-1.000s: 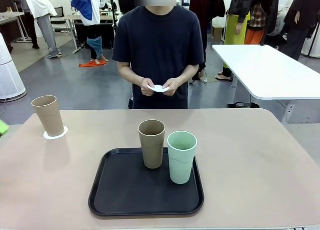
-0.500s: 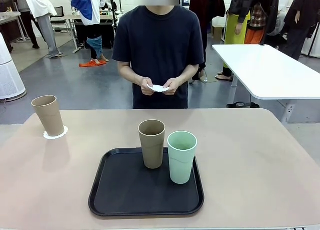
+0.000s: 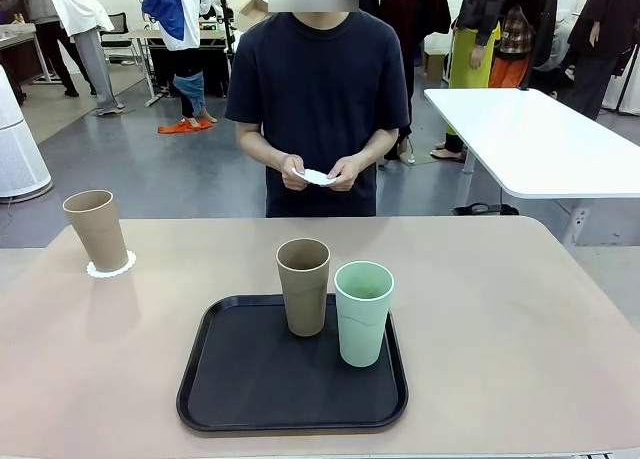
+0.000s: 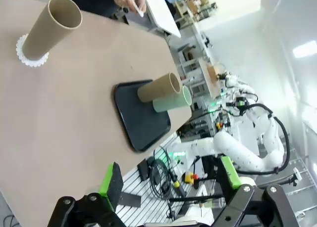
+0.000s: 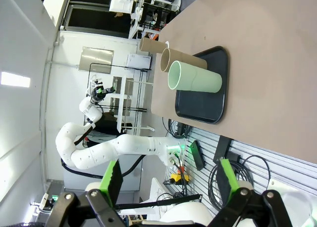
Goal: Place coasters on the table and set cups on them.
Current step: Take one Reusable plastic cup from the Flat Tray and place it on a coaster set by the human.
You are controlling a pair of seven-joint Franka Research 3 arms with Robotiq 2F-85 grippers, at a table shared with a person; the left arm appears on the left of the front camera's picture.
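One cup [image 4: 49, 26] on coaster [image 4: 28, 57], well beyond left tool [image 4: 169, 174].

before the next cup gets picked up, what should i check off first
1. First tan cup upright on its coaster: ok.
2. Next coaster laid on the table: not ok, the person's hands hold it beyond the far edge.
3. Second tan cup and mint cup upright on the black tray: ok.
4. Room between those two cups for a finger: cannot tell, they stand very close.
5. Left hand open and empty: ok.
6. Right hand open and empty: ok.
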